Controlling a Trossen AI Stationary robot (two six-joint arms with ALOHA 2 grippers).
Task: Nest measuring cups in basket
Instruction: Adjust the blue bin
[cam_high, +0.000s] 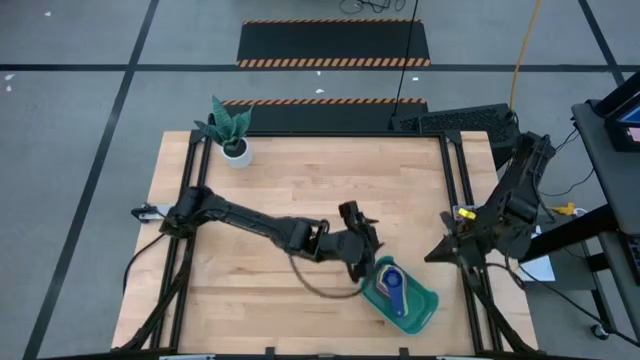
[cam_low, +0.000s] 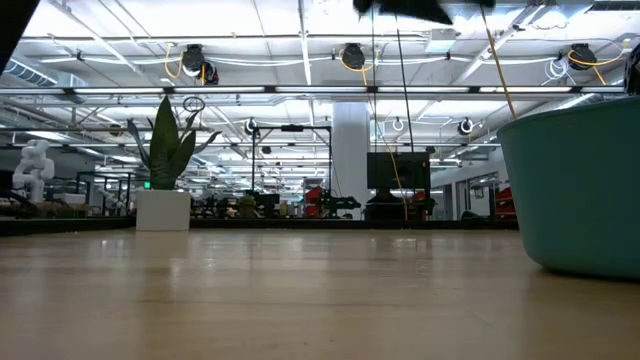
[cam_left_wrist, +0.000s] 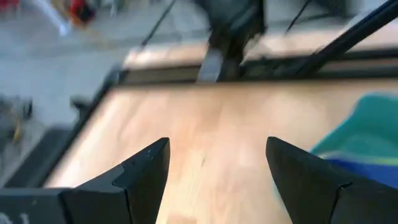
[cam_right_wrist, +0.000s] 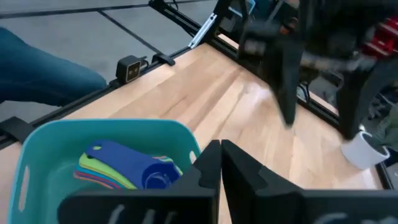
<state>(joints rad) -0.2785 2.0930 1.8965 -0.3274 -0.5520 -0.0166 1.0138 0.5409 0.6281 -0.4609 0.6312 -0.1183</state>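
Measuring cups (cam_high: 392, 288) are sitting nested in the basket (cam_high: 428, 306), high view; left gripper (cam_high: 362, 238) is hovering just beside it, fingers spread, holding nothing. Right wrist view: right gripper (cam_right_wrist: 220, 163), fingers pressed together and empty, is sitting just past the basket's rim.

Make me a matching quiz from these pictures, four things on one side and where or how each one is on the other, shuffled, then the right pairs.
Things:
1. left claw
2. right claw
3. measuring cups
4. plant pot

States:
A. stacked inside the teal basket
B. standing at the table's far left corner
C. fingers shut, at the table's right edge
D. fingers open, just beside the basket

Pairs: 1-D, 2-C, 3-A, 4-B
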